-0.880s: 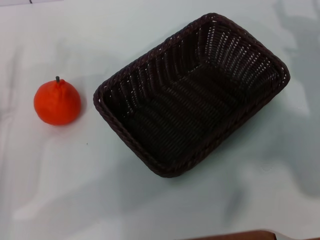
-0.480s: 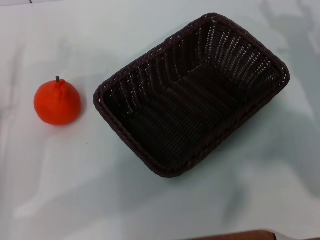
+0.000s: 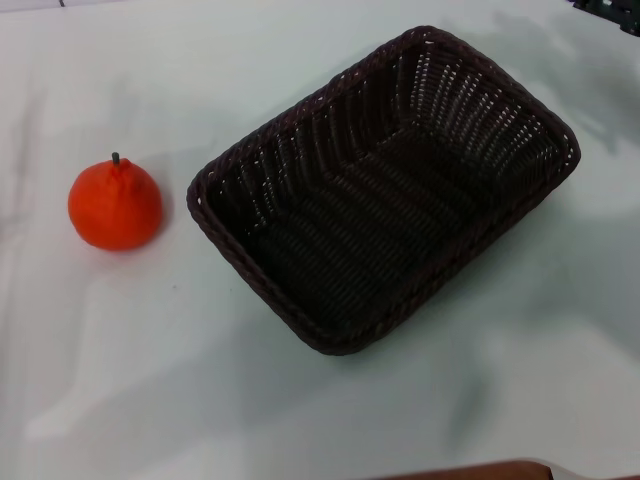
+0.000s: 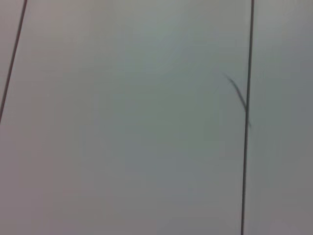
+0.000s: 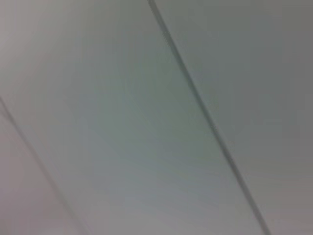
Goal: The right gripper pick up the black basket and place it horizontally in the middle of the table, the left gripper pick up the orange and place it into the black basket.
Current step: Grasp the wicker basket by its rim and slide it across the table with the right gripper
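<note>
The black basket (image 3: pixel 385 190) sits on the table (image 3: pixel 150 370), right of centre and turned diagonally, one corner toward the far right; it is empty. The orange (image 3: pixel 114 204) stands upright on the table to the basket's left, stem up, a short gap away. A small dark part of my right gripper (image 3: pixel 610 10) shows at the far right corner of the head view, beyond the basket and apart from it. My left gripper is out of view. Both wrist views show only pale flat surfaces with thin dark lines.
A brown edge (image 3: pixel 480 470) shows at the near rim of the head view. Bare table lies in front of the basket and around the orange.
A dark part of my right gripper has come into the head view's far right corner. The basket and orange have not moved.
</note>
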Robot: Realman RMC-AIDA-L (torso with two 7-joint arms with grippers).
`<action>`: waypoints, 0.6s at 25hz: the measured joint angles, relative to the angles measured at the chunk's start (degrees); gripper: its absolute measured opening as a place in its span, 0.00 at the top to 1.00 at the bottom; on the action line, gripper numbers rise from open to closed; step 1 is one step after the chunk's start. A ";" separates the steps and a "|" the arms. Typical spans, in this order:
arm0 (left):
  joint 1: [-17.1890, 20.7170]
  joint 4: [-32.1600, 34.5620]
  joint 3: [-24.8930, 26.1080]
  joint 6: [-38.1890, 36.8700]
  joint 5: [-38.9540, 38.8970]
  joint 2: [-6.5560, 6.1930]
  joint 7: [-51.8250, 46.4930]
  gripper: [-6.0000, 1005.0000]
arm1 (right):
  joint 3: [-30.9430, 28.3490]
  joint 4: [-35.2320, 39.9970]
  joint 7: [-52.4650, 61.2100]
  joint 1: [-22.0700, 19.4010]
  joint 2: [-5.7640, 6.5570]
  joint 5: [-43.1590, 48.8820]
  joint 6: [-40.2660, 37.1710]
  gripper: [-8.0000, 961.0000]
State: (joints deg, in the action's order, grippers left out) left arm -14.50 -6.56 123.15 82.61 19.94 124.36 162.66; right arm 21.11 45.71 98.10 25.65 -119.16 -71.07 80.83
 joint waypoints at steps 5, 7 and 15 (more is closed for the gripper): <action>0.11 0.20 0.19 0.00 0.00 -0.08 -0.06 0.07 | 3.72 15.24 22.06 3.00 0.78 15.16 6.87 0.08; 0.16 0.20 0.20 0.01 0.00 -0.08 -0.11 0.07 | 4.71 19.88 28.65 5.04 1.31 21.35 11.04 0.08; 0.33 0.23 0.16 0.08 0.01 0.01 -0.22 0.07 | 10.13 22.58 40.99 12.65 1.68 38.33 13.07 0.10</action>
State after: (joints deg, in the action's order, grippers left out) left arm -14.17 -6.32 123.30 82.69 19.95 124.37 162.45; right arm 31.24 68.30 139.10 38.30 -117.48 -32.74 93.91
